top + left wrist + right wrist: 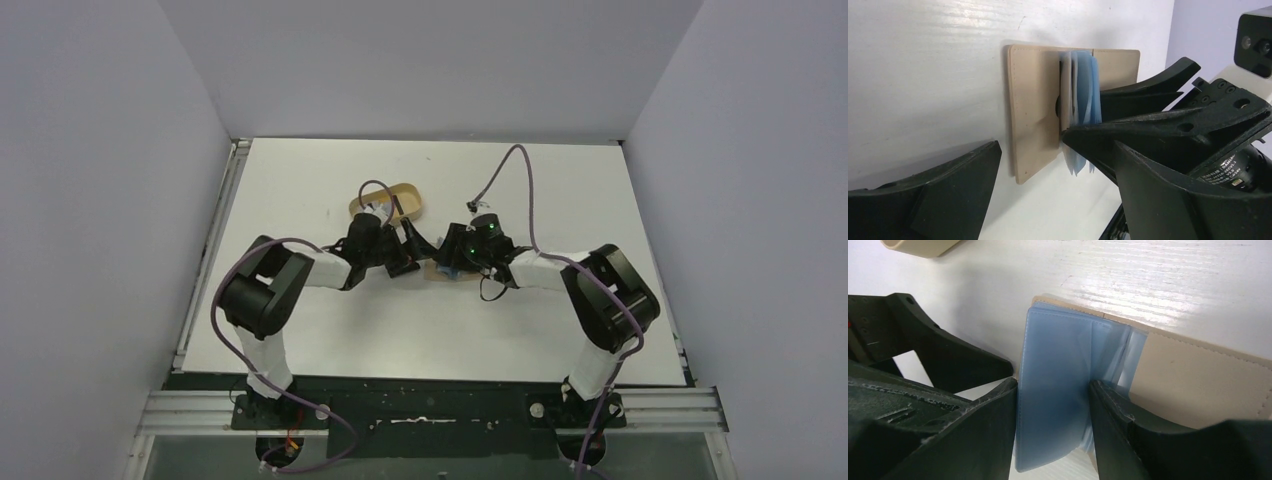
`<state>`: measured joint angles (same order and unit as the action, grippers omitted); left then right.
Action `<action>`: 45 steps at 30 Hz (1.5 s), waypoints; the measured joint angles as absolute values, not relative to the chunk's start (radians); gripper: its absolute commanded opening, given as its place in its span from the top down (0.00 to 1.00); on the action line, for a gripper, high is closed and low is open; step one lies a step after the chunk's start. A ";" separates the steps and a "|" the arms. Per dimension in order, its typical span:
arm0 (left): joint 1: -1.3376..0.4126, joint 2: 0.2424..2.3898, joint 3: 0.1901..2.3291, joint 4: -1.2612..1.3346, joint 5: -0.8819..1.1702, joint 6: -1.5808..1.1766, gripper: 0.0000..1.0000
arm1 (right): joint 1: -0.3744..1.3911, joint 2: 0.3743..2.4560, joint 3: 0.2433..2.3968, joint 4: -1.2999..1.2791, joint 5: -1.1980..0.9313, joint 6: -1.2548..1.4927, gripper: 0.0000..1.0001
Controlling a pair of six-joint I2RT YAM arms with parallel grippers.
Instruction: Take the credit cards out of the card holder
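The tan card holder lies open and flat on the white table; it also shows in the top view and the right wrist view. Light blue card sleeves stand up from its fold, fanned out. My right gripper is closed part way on the front blue sleeve, one finger against each side edge. My left gripper is wide open just short of the card holder's near edge, holding nothing. In the top view both grippers meet over the holder, left gripper and right gripper.
An oval tan wooden tray sits just behind the left gripper, and its rim shows in the right wrist view. The two grippers are very close together, the left one's finger beside the right one's.
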<state>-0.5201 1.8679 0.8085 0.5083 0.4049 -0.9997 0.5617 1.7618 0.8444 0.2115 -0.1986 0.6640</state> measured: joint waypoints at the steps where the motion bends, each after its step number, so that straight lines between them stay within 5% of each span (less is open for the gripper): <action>1: -0.522 1.872 0.811 0.513 0.403 -1.005 0.16 | 0.552 1.761 0.833 0.234 -0.221 0.670 0.76; 15: -0.529 1.998 0.770 0.839 0.435 -1.253 0.24 | 0.498 1.766 0.736 0.442 -0.346 0.737 0.76; 18: -0.534 2.024 0.745 0.924 0.435 -1.313 0.38 | 0.496 1.768 0.721 0.475 -0.355 0.743 0.76; 24: -0.535 2.029 0.704 1.016 0.435 -1.383 0.84 | 0.489 1.774 0.686 0.550 -0.385 0.743 0.74; 34: -0.530 2.029 0.672 1.049 0.430 -1.398 0.92 | 0.459 1.776 0.629 0.654 -0.444 0.774 0.70; 36: -0.530 2.029 0.671 1.028 0.421 -1.385 1.00 | 0.451 1.776 0.621 0.665 -0.466 0.778 0.64; 39: -0.532 2.029 0.663 0.971 0.407 -1.365 1.00 | 0.445 1.774 0.612 0.674 -0.494 0.780 0.61; 45: -0.538 2.027 0.661 0.908 0.401 -1.325 1.00 | 0.428 1.765 0.598 0.649 -0.537 0.778 0.38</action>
